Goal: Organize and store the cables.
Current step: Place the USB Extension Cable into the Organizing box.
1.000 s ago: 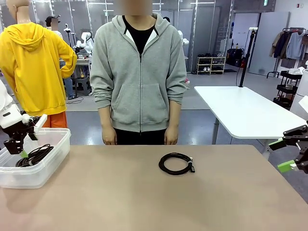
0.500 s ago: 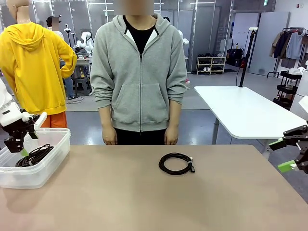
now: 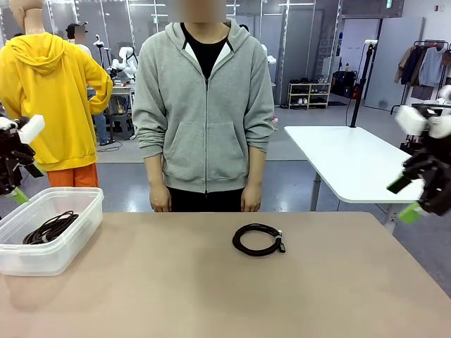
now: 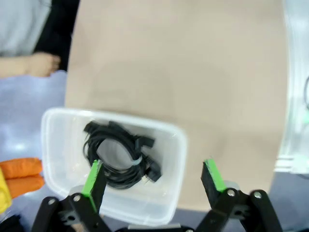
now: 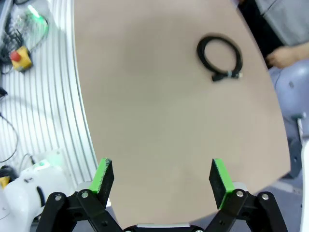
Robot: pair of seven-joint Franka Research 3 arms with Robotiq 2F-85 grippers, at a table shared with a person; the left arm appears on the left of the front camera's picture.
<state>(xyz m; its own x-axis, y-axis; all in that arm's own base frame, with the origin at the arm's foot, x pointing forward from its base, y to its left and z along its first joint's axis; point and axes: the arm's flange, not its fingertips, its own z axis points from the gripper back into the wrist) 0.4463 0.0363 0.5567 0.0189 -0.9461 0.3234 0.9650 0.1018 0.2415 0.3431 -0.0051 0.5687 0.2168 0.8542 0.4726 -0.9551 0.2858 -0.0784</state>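
Jaws: both sets released, empty | bin (image 3: 67,243): one coiled cable (image 3: 49,227) inside | table (image 3: 211,296): second coil (image 3: 258,239)

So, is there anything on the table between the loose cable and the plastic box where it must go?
Nothing visible. The coiled cable lies alone near the table's middle, and the tabletop between it and the clear box at the left edge is bare. The box already holds one coil, with room left beside it.
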